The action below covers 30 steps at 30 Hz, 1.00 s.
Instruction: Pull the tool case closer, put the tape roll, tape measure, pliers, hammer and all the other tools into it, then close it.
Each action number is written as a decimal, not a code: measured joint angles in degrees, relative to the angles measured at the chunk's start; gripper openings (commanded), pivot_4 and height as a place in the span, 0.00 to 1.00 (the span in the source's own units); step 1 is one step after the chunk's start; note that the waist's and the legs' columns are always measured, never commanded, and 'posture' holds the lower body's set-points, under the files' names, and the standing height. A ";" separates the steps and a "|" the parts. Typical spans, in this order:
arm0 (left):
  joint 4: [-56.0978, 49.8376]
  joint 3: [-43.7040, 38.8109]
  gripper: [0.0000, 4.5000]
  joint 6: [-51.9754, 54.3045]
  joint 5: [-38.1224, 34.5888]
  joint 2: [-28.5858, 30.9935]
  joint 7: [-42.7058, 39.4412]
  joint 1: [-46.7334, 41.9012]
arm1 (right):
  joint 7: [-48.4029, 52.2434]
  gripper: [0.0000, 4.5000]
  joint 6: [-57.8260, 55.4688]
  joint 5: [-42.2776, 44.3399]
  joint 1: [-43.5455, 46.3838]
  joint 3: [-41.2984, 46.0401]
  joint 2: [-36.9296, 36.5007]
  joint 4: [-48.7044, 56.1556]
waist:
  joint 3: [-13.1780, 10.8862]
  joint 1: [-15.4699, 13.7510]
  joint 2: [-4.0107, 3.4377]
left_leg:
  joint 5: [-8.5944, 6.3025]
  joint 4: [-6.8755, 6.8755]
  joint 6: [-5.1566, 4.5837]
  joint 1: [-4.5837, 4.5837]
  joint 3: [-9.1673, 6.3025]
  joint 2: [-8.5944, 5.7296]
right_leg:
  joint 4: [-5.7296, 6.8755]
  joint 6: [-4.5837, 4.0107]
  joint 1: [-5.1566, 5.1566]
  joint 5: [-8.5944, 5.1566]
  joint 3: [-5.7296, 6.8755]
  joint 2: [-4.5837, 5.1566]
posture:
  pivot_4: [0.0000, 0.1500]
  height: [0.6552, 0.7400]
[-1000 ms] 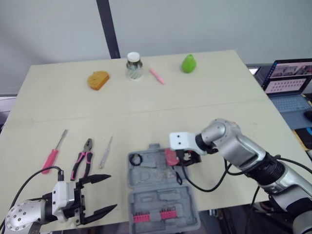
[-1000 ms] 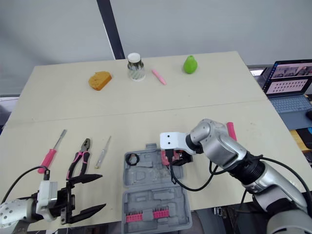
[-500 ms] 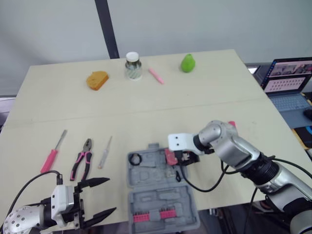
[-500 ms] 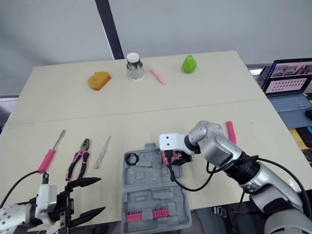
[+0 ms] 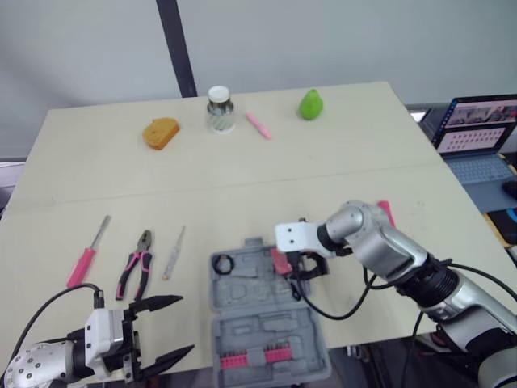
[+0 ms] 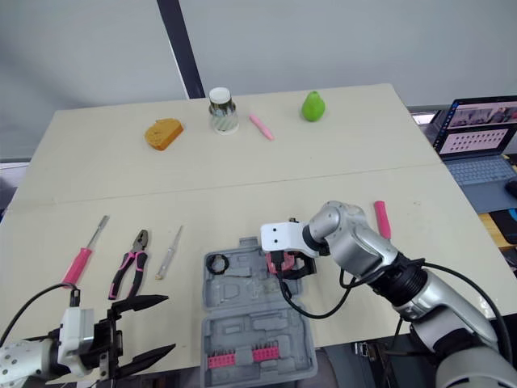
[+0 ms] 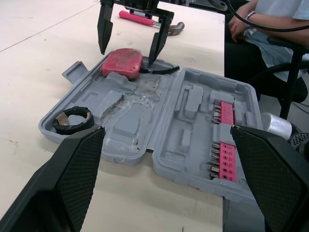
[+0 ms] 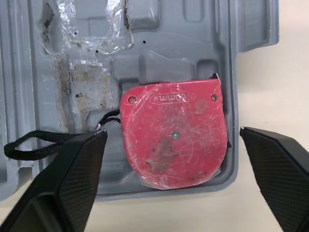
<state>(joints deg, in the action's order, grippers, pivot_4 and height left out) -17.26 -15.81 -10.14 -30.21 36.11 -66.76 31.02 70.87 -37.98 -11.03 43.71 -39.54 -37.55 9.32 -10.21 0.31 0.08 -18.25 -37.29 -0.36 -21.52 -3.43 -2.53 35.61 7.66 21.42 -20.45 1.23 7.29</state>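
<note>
Right end effector (image 6: 284, 265) hangs wide open and empty, fingers straddling the red tape measure (image 8: 176, 130) seated in a corner recess of the open tool case (image 7: 193, 121), likely spread to clear it. Left end effector (image 5: 186, 324), also open and empty, hovers near the pliers (image 5: 137, 271).

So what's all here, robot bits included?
tool case: 1, grey, near edge
tape roll: 1, black, in case
tape measure: 1, red, in case
bit row: 1, pink, case's near half
pliers: 1, pink-black, left of case
screwdrivers: 2, pink and clear, flanking pliers
hammer: 1, pink, right of case
sponge: 1, orange, far side
jar: 1, clear, far side
pen: 1, pink, far side
pear: 1, green, far side
laptop: 1, grey, right
person: 1, seated beside table
left hand: 1, black, open, near edge
right hand: 1, black, open over tape measure
</note>
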 measured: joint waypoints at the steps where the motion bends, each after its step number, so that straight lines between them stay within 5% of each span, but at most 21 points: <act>1: 0.00 0.00 1.00 0.00 0.00 0.00 0.02 0.00 | 0.01 0.99 -0.05 0.03 0.00 0.09 -0.06 0.35 | 0.00 0.00 0.00 | 0.00 0.00 0.00 0.00 0.00 0.00 | 0.00 0.00 0.00 0.00 0.00 0.00 | 1.00 0.95; 9: 0.00 0.02 1.00 0.00 0.01 0.00 0.11 -0.27 | 0.34 0.99 -2.39 3.65 -0.52 6.18 -0.94 4.08 | 0.00 -0.06 0.00 | 0.00 0.00 0.00 -0.02 0.00 0.01 | -0.01 0.00 0.00 0.00 0.01 0.00 | 1.00 0.95; 12: 0.01 0.02 1.00 0.00 0.03 0.00 0.11 -0.47 | -0.06 0.80 -3.79 6.67 -2.74 9.49 -0.69 3.96 | 0.00 -0.08 0.01 | 0.00 0.00 0.00 -0.02 0.00 0.01 | -0.02 0.00 -0.01 0.00 0.01 0.01 | 1.00 0.95; 14: 0.02 0.05 1.00 0.00 0.06 0.00 0.10 -0.86 | -0.66 0.58 -4.35 8.52 -3.68 11.44 0.15 3.84 | 0.00 0.01 0.01 | 0.00 0.01 0.00 -0.02 0.03 0.01 | -0.01 0.00 0.00 0.00 0.00 0.01 | 1.00 0.95; 30: 0.25 -0.05 1.00 0.20 0.08 0.73 -0.41 -2.22 | -4.17 0.58 7.40 18.65 -15.53 22.09 2.46 -1.20 | 0.00 -0.03 0.01 | 0.00 -0.01 0.00 -0.01 0.08 0.03 | 0.00 0.00 -0.02 0.00 0.01 0.00 | 1.00 0.95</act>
<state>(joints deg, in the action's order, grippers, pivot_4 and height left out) -17.01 -15.86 -9.94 -30.14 36.84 -67.17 28.80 66.70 -30.58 7.62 28.18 -17.45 -35.09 8.12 -10.21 0.28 0.09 -18.25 -37.31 -0.36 -21.53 -3.35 -2.50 35.61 7.66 21.40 -20.45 1.25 7.29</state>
